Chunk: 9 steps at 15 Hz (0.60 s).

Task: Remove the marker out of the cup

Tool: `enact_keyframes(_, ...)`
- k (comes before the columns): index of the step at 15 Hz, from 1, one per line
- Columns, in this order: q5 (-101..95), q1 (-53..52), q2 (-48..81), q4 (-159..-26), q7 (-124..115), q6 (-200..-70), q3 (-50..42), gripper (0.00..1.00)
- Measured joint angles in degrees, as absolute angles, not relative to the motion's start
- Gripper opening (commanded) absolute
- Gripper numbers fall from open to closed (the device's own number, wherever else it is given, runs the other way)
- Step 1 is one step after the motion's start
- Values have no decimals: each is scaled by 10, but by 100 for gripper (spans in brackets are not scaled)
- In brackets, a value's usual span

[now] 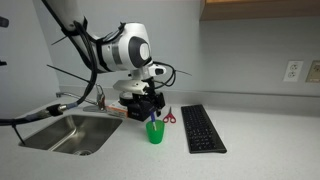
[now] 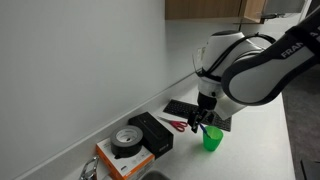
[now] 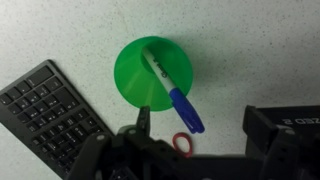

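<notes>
The green cup [image 3: 152, 72] stands upright on the white speckled counter; it also shows in both exterior views [image 1: 155, 132] [image 2: 211, 140]. The marker [image 3: 172, 94] stands in it, pale body inside and blue cap leaning out over the rim toward my gripper. My gripper [image 3: 195, 125] hangs above the cup, open, fingers wide apart on either side of the blue cap and touching nothing. In the exterior views the gripper [image 1: 143, 108] [image 2: 204, 120] sits just above the cup.
A black keyboard [image 1: 202, 128] [image 3: 50, 115] lies beside the cup. Red-handled scissors [image 1: 168, 116] [image 2: 177, 124] lie behind it. A steel sink [image 1: 65, 132] is at one end. A black box and a tape roll [image 2: 127, 141] stand by the wall.
</notes>
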<state>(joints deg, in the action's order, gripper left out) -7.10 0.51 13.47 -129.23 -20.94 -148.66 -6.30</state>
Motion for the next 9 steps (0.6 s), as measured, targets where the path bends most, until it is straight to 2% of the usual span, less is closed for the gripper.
enact_keyframes(1,-71,5,136,-1292,-209,-1487,-64,69)
enact_keyframes(9,-73,5,144,-1292,-208,-1487,-70,5)
